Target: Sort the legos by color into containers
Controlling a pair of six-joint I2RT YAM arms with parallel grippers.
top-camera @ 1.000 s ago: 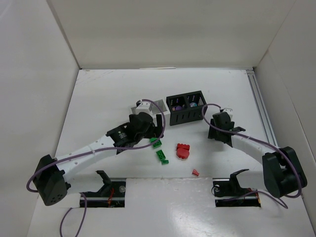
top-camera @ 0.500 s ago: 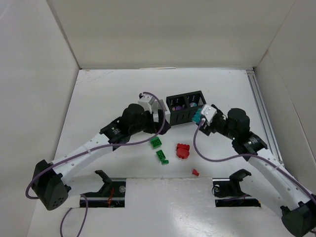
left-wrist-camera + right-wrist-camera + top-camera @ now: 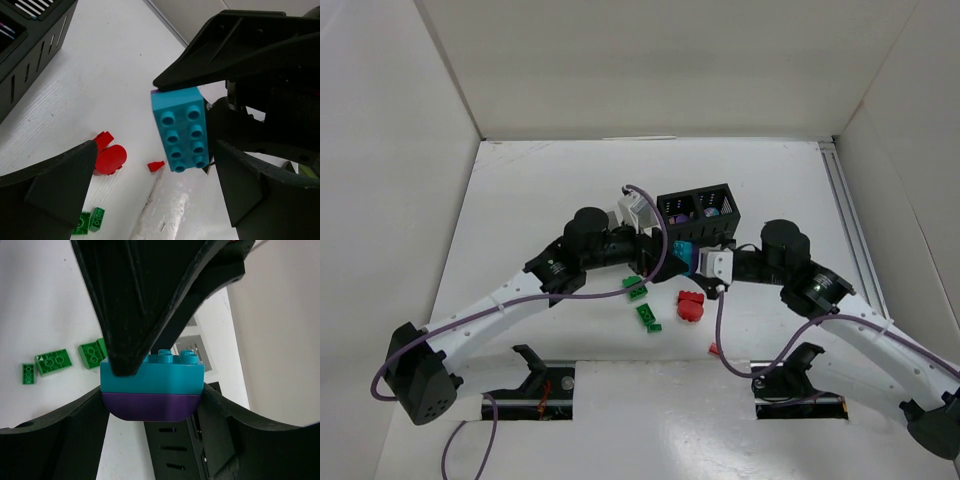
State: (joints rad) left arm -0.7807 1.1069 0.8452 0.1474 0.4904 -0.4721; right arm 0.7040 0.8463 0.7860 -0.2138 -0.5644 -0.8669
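Note:
My right gripper point(image 3: 698, 262) point(image 3: 152, 405) is shut on a teal brick point(image 3: 682, 254) point(image 3: 150, 376) stacked on a purple one point(image 3: 150, 407), held above the table in front of the black bin point(image 3: 698, 215). My left gripper point(image 3: 658, 252) point(image 3: 155, 195) is open, and the teal brick point(image 3: 180, 127) sits between its wide jaws; one of its fingers point(image 3: 140, 295) reaches the brick's top. Green bricks point(image 3: 637, 290) point(image 3: 648, 317), a red brick point(image 3: 691, 305) and a small red piece point(image 3: 716, 349) lie on the table. The white bin is mostly hidden behind the left arm.
The black bin holds purple pieces and shows in the left wrist view point(image 3: 30, 50) and the right wrist view point(image 3: 185, 450). White walls enclose the table on three sides. A rail point(image 3: 850, 220) runs along the right edge.
My right arm has swung left with the teal-purple brick from beside the black bin to in front of it. My left gripper has moved right to meet the brick.

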